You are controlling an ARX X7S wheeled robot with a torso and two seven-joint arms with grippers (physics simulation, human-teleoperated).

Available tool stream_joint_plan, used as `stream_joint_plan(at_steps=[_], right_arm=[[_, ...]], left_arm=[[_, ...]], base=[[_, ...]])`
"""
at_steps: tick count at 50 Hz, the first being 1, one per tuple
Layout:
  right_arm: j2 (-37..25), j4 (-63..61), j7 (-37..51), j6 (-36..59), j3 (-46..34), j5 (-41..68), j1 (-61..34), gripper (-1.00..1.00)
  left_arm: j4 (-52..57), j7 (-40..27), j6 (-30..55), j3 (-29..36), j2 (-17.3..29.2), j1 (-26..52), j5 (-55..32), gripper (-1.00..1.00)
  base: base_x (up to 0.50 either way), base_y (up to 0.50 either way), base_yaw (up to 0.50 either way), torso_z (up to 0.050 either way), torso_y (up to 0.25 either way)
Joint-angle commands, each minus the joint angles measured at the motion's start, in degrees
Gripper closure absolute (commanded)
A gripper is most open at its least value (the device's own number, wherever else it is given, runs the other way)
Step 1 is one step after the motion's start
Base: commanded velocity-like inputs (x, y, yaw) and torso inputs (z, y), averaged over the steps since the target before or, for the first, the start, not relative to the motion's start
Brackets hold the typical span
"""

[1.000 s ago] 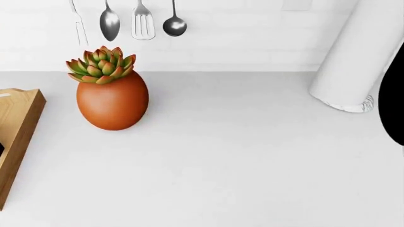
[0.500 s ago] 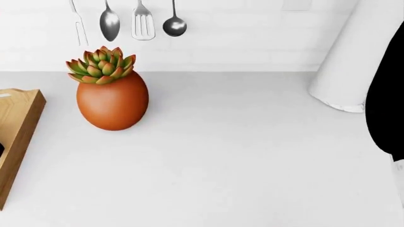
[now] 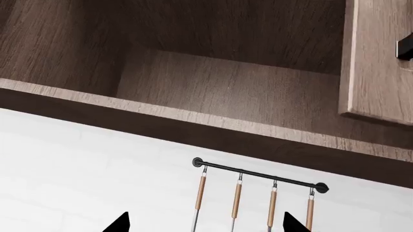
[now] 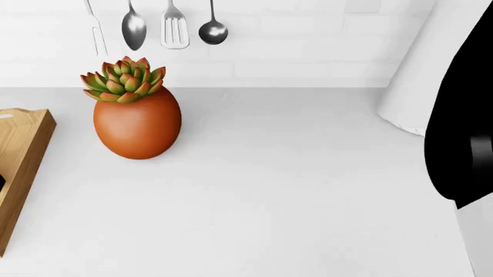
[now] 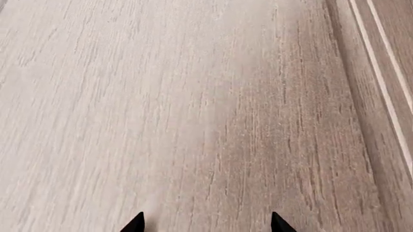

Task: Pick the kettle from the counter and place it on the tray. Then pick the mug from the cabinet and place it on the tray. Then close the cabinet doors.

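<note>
Nearest, right gripper (image 5: 206, 224) hard up against a pale, fine-grained wooden panel (image 5: 193, 106), probably a cabinet door face; black pointed fingertips parted, gripping nothing. Likely trouble here: slipping sideways along that smooth grain, or jamming a tip into the panel if pushed too squarely. Left gripper (image 3: 206, 226) likewise spread and unladen, aimed up at the wall. Below, across the plain smooth white counter (image 4: 292, 190), only one corner of the light wooden rectangular tray (image 4: 23, 150) at the left edge of the head view, with a dark sliver on it, perhaps the kettle but too little to tell. Behind, a matte orange egg-shaped pot (image 4: 137, 127) of red-tipped succulent (image 4: 123, 79), then steel utensils (image 4: 173, 29) on a thin black rail (image 3: 258, 175). Farthest, the dark brown wood-grain cabinet (image 3: 213, 87), open, its slab door (image 3: 377, 63) ajar beside it. No mug seen anywhere; risky to shut before confirming that.
</note>
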State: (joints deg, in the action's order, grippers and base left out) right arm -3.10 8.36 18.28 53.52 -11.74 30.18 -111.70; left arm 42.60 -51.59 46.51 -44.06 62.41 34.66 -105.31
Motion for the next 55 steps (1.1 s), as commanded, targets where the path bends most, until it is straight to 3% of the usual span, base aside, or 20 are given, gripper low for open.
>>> stream_joint_plan(at_steps=[1, 55], right_arm=[[1.92, 17.09, -3.25, -1.02, -6.31, 16.90, 6.36, -1.00], [1.79, 34.08, -5.24, 2.60, -24.71, 15.14, 10.44, -1.00]], left_arm=[[0.05, 0.60, 0.71, -0.95, -0.94, -0.84, 0.58, -1.00], [0.26, 1.44, 1.50, -1.84, -2.87, -2.51, 1.82, -1.00]], base=[[0.00, 0.00, 0.00, 0.000, 0.000], [0.00, 0.00, 0.00, 0.000, 0.000]])
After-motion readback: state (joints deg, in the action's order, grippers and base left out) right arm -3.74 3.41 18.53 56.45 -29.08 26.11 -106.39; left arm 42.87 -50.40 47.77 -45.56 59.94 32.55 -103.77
